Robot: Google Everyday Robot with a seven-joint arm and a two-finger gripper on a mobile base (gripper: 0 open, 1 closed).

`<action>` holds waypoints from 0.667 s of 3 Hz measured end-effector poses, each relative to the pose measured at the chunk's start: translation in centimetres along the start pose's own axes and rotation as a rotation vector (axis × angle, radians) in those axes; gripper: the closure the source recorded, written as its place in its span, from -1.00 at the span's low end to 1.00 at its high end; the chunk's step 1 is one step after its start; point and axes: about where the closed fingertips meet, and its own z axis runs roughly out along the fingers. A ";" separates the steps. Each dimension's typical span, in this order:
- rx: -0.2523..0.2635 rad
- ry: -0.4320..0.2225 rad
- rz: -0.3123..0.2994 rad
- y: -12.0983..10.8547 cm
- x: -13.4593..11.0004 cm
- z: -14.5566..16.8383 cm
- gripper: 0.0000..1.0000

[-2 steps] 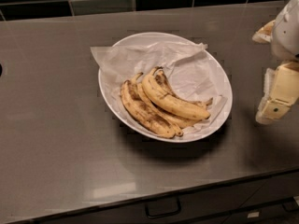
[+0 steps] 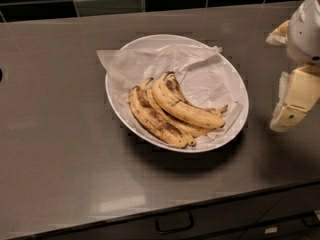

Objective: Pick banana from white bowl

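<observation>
my hand (image 2: 294,98) hangs at the right edge of the frame, over the desk (image 2: 60,134) and apart from everything. it carries nothing, and i cannot tell from here whether it is spread or pressed together. just left of it sits the bowl (image 2: 244,96), its right rim near the hand but not touching. the bowl is lined with crumpled paper (image 2: 200,71). the banana (image 2: 185,109) i want lies in the lower middle of the bowl, left of the hand and roughly level with it in the frame. it is curved, with its dark tip pointing up, away from the hand.

risks, as i judge them: the banana rests against the darker bananas (image 2: 155,121) at its lower left, so a wide or off-centre grab could take a neighbour too, or drag the pile. the paper looks loose under the fruit and may lift or slide with it. the bowl is shallow and glossy, so coming in low from the right i could clip the rim and shove it. ripe fruit may also bruise or slip under a hard squeeze.
</observation>
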 end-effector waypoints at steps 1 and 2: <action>-0.033 -0.011 -0.055 0.5 -2.1 1.0 -0.61; -0.074 -0.022 -0.103 1.0 -4.2 2.4 -0.22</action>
